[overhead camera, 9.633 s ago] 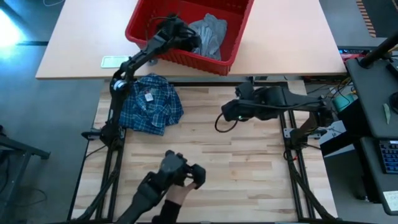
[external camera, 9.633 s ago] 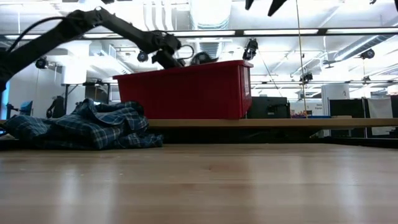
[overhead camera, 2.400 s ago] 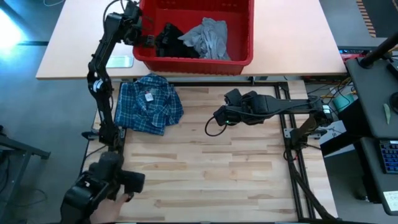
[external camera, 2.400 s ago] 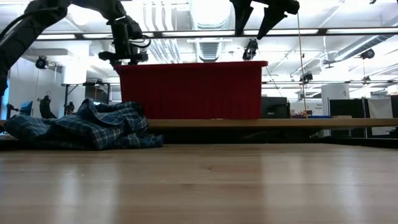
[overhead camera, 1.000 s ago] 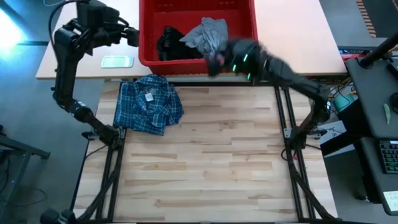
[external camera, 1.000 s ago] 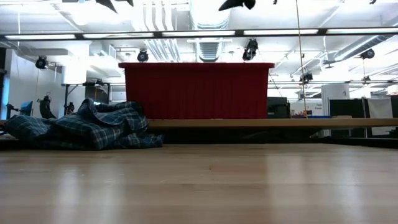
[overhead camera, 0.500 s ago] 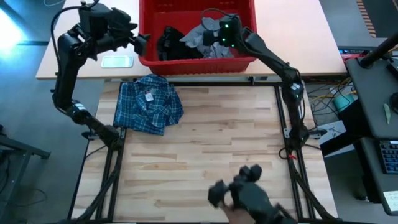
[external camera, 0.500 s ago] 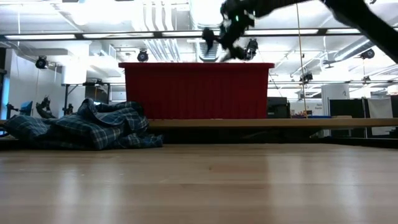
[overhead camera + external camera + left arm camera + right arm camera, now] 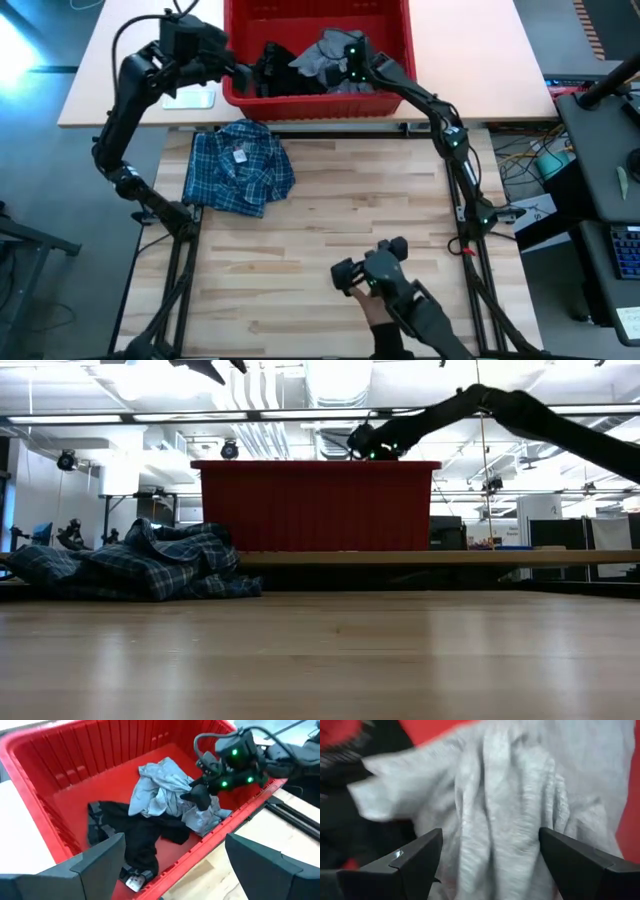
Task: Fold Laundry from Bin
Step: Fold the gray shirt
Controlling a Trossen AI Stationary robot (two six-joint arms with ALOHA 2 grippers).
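The red bin [image 9: 318, 97] stands on the far tabletop. Inside it lie a crumpled light grey T-shirt [image 9: 165, 795] and a black garment [image 9: 142, 837]. The plaid shirt [image 9: 238, 168] lies bunched on the wooden table's far left part. My right gripper [image 9: 342, 53] is open, down inside the bin at the grey T-shirt [image 9: 505, 805], with a grey fold between its fingers. My left gripper [image 9: 243, 72] hangs open above the bin's left rim, looking in at the black garment. My right gripper comes slanting down from the table's right side onto the crumpled top of the grey T-shirt [image 9: 192, 802]. Its open fingers [image 9: 415, 855] stand on either side of a grey fold [image 9: 492, 820]. Whether they touch the cloth I cannot tell.
A pale flat object [image 9: 190, 97] lies on the far tabletop left of the bin. Over the wooden table's near part, a person's hand holds a dark device [image 9: 372, 275]. Bare wood lies between the plaid shirt and the table's right edge.
My right gripper has swung from above the wooden table toward the far edge and sunk into the bin, onto the grey T-shirt. My left gripper has moved toward the left, up to the bin's left rim. The hand with the dark device has moved to the right over the near part.
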